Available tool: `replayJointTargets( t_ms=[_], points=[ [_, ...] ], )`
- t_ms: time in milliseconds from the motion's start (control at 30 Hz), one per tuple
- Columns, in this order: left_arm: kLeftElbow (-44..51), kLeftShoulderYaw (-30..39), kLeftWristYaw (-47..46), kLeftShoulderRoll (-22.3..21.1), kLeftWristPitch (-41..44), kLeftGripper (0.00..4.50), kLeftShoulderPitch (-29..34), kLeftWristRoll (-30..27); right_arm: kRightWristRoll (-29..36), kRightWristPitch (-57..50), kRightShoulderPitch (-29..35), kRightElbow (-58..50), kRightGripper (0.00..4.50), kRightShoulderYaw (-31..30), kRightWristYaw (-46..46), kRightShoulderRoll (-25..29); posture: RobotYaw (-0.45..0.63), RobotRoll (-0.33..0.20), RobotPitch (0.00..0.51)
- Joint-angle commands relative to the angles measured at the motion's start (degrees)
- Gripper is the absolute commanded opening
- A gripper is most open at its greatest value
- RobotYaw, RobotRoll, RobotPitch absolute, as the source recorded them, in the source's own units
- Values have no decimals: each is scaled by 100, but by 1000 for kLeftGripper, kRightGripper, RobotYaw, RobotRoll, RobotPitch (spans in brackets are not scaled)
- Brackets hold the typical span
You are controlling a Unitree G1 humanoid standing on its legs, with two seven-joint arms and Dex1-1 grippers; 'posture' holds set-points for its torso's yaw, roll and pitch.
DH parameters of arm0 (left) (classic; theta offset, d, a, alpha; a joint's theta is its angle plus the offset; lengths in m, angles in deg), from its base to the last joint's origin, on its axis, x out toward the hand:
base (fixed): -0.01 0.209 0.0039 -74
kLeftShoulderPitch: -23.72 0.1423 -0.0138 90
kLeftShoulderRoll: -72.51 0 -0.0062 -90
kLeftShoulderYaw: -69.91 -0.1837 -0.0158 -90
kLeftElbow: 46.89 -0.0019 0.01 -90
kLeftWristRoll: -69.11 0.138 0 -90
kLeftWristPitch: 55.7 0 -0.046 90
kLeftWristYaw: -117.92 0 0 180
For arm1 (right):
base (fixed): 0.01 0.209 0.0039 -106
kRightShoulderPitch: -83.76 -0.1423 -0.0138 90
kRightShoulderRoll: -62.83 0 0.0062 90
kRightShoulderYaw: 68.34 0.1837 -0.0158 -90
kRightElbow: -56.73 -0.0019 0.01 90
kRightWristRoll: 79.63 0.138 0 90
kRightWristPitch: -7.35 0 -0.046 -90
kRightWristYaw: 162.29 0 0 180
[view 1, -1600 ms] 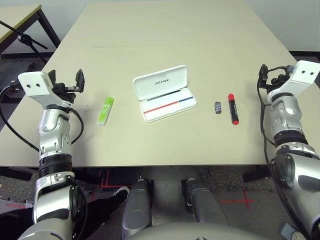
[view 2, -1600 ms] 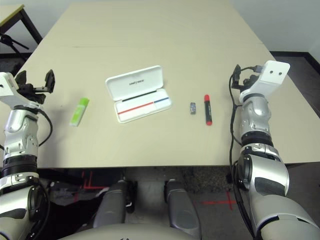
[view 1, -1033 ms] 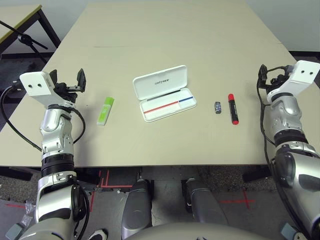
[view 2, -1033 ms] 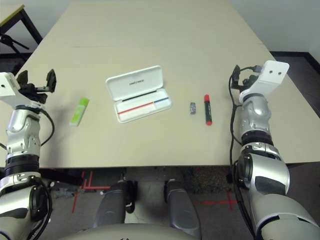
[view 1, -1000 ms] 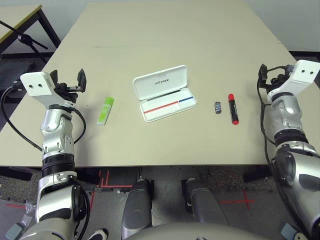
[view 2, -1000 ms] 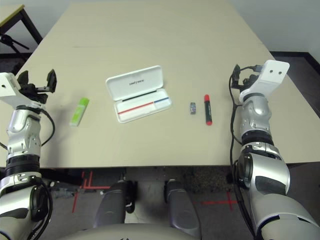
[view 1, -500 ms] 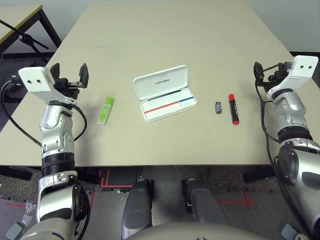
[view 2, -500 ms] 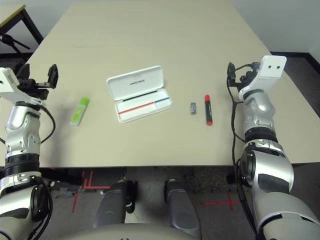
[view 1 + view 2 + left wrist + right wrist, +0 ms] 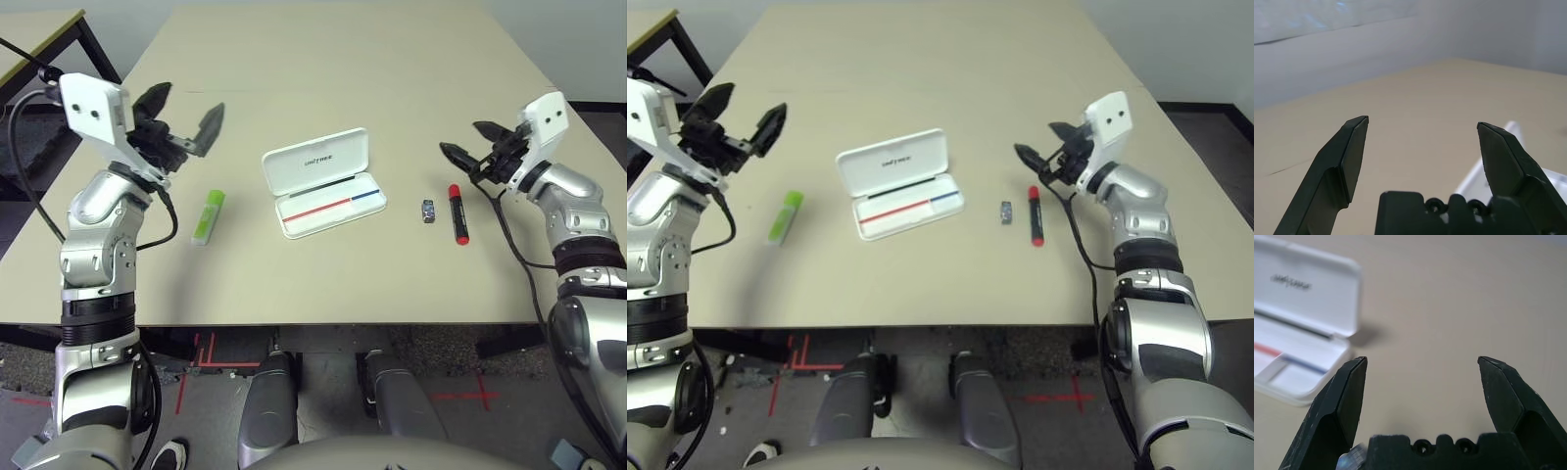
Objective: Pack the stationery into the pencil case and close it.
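forearms [image 9: 96, 211]: silver, ribbed black joint bands
wrists [image 9: 93, 108]: white boxy housings, two screw holes
fingers [image 9: 1339, 164]: black, tapered
cables [image 9: 157, 211]: black, looped

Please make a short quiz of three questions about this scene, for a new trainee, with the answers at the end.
1. True or false: the pencil case lies open on the table.
2. Which item lies nearest the left gripper?
A. red marker
B. green highlighter
C. dark block
3. Fill in: the dark block lies between the pencil case and the ____.

Key
1. True: the lid is swung back and the red, blue and black lines inside show.
2. B: the highlighter lies on the table below the left gripper, which is open and empty. The right gripper is open too.
3. Red marker.
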Motion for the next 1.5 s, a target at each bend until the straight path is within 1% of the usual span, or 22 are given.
replayJointTargets(
  t_ms=[33,200,400,500,700,833,1000,1067,1333,1500],
  points=[
    [375,-351,349,-87,339,4482,2,-118,16,-323,203,-488,4500,-182,-389,112,5,0,114],
    [619,-765,679,-104,543,4482,94,-47,49,-666,437,-991,4500,-282,-688,169,-5,0,114],
    [805,-1259,954,-74,731,4482,182,21,122,-990,633,-1442,4500,-298,-812,205,-16,0,121],
    [830,-1544,1075,-85,803,4482,237,136,140,-1089,707,-1582,4500,-304,-835,207,-17,0,124],
    [861,-2050,1165,44,1127,4482,224,240,157,-1218,776,-1751,4500,-335,-878,159,-19,0,133],
    [675,-2545,1262,-10,1226,4482,159,612,160,-1266,813,-1840,4500,-378,-912,123,-22,0,133],
    [342,-2936,1350,-57,1228,4482,57,1097,195,-1366,867,-2003,4500,-414,-968,88,-29,0,130],
    [137,-3033,1341,-31,1234,4482,-21,1278,216,-1410,901,-2075,4500,-437,-1012,87,-34,0,129],
    [-331,-3240,1491,40,1264,4482,-163,1637,248,-1438,1003,-2213,4500,-470,-995,87,-47,0,129],
    [-439,-3303,1605,77,1305,4482,-175,1754,253,-1415,1052,-2247,4500,-471,-964,82,-52,0,130]
  ],
)
